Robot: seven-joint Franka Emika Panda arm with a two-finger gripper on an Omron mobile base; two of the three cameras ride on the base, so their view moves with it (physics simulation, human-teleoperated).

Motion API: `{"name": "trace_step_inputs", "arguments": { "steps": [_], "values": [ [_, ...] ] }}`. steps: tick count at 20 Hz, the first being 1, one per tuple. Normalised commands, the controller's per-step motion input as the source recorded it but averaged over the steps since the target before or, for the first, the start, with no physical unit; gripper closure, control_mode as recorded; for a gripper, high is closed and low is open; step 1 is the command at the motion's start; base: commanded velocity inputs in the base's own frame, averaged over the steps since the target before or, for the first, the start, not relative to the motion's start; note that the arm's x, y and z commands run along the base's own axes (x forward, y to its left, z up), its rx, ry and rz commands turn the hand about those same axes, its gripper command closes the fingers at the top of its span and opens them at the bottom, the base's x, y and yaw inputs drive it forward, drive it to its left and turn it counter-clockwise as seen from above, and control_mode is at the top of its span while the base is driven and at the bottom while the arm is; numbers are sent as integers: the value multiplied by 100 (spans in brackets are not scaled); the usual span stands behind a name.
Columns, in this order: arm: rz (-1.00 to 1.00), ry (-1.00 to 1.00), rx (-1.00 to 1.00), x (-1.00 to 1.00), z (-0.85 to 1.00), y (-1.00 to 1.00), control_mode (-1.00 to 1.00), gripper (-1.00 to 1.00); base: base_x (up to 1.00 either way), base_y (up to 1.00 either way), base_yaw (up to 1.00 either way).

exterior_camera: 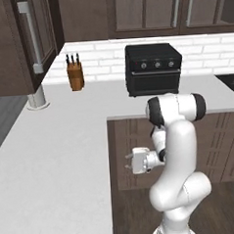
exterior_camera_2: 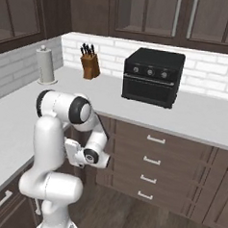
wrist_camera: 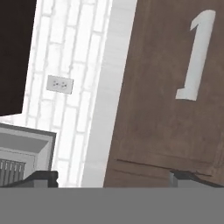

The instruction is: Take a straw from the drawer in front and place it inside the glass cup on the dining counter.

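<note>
Jaws spread wide and empty, the gripper [wrist_camera: 113, 178] faces the top drawer [wrist_camera: 170, 100] just below the white worktop [exterior_camera_2: 193, 116], its silver bar handle [wrist_camera: 194, 57] ahead; a clean pull likely means squaring up and closing on that bar's middle, with the straw presumably shut inside.
</note>
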Motion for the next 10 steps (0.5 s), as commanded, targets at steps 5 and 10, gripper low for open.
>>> {"name": "trace_step_inputs", "arguments": {
  "steps": [5,10],
  "values": [
    [0,-11,0,14,-8,25,-100,-100,0,0,0],
    [0,-11,0,1,0,36,-100,-100,0,0,0]
  ]
}}
